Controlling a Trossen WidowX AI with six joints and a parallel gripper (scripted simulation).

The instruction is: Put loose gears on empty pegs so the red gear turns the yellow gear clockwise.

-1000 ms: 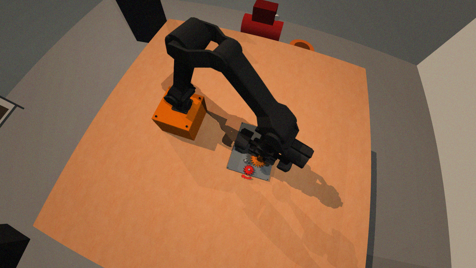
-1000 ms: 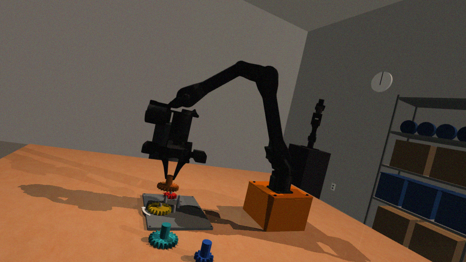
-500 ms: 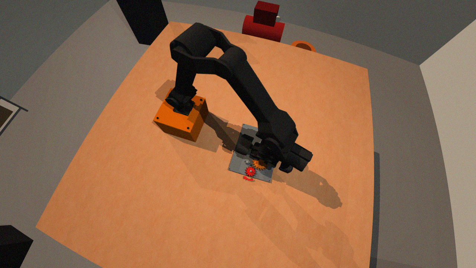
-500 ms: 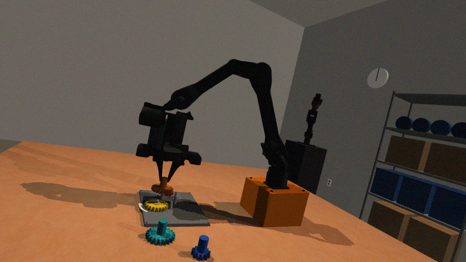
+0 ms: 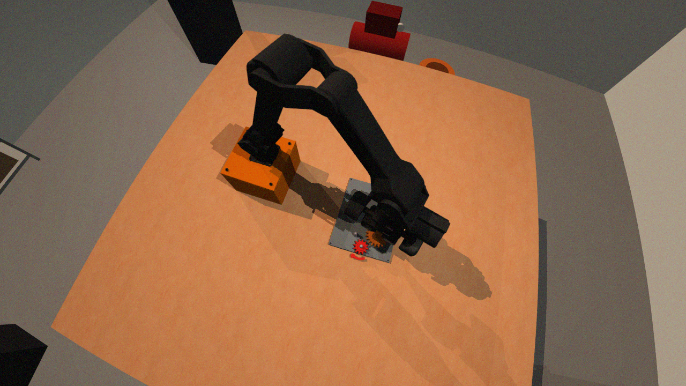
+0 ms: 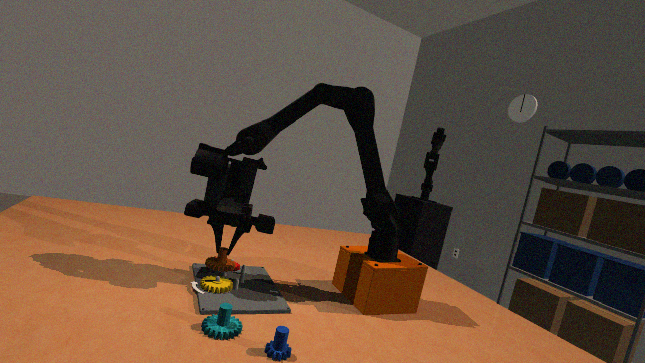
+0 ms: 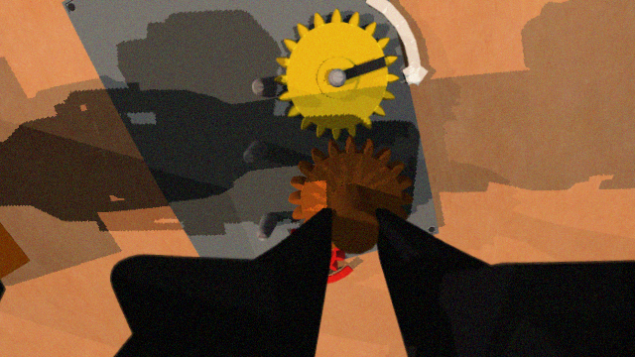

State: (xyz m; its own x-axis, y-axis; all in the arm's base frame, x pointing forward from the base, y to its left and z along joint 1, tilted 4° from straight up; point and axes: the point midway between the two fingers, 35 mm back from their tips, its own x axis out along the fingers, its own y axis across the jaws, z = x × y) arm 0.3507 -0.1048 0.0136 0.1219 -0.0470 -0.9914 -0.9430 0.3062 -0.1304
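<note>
My gripper (image 6: 223, 253) (image 7: 353, 217) is shut on the stem of the orange gear (image 5: 372, 238) (image 6: 217, 263) (image 7: 367, 166). The gear is a little above the grey board (image 5: 337, 234) (image 6: 257, 305) (image 7: 94, 30), between the yellow and red gears; a peg below it is mostly hidden. The yellow gear (image 6: 216, 285) (image 7: 313, 55) with its black stripe and the red gear (image 5: 360, 249) (image 6: 237, 266) (image 7: 336, 259) are on the board. Bare pegs (image 6: 242, 274) (image 7: 258, 86) stand beside them. A teal gear (image 6: 220, 325) and a small blue gear (image 6: 279, 347) stand on the table.
The white arrow (image 6: 196, 288) (image 7: 409, 45) lies by the yellow gear, the red arrow (image 5: 357, 257) (image 7: 341, 274) by the red gear. The orange base block (image 5: 254, 168) (image 6: 387, 289) stands beside the board. The arm covers much of the board in the top view.
</note>
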